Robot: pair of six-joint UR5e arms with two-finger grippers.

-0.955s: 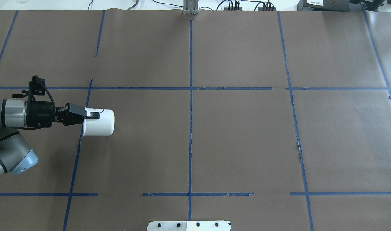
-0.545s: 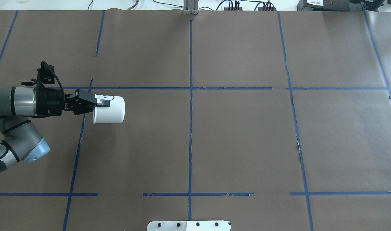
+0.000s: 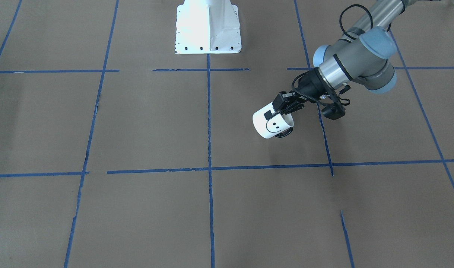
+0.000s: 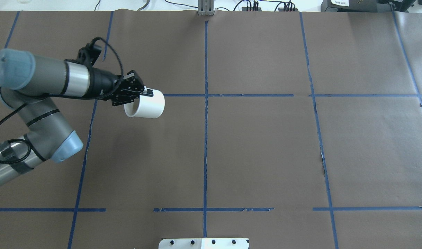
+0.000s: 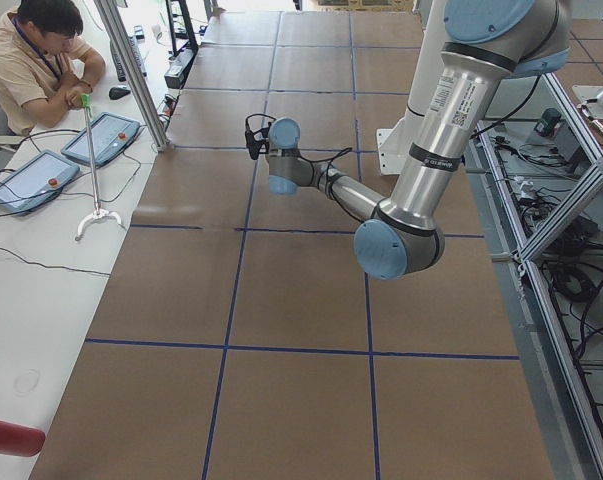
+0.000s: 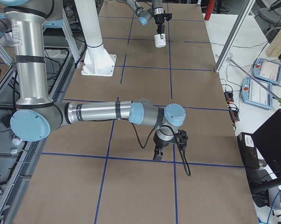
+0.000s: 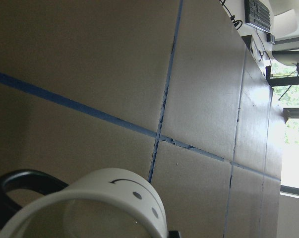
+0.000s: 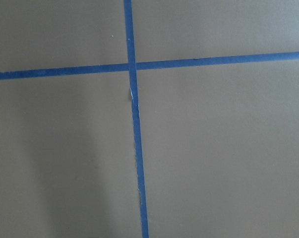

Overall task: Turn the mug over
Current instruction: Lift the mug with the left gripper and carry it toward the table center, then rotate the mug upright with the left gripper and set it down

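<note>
We see the mug [image 4: 146,104] [image 3: 271,124] [image 6: 159,41] held in the air over the desk [image 4: 266,145], tipped almost onto its side. Its open mouth faces back along the arm and its bottom points away from it. The smiley face looks toward the operators' side, and the black handle [image 3: 284,134] hangs underneath. Taking the white robot base [image 3: 207,26] as our mark, the mug is out in front of it and off to the robot's left.

The left gripper [image 4: 145,92] [image 3: 274,112] is closed tight on the mug's rim, one finger inside and one outside.

The right gripper [image 6: 157,155] points down, low over the desk, well out to the base's right. We cannot tell how far open it is.
</note>
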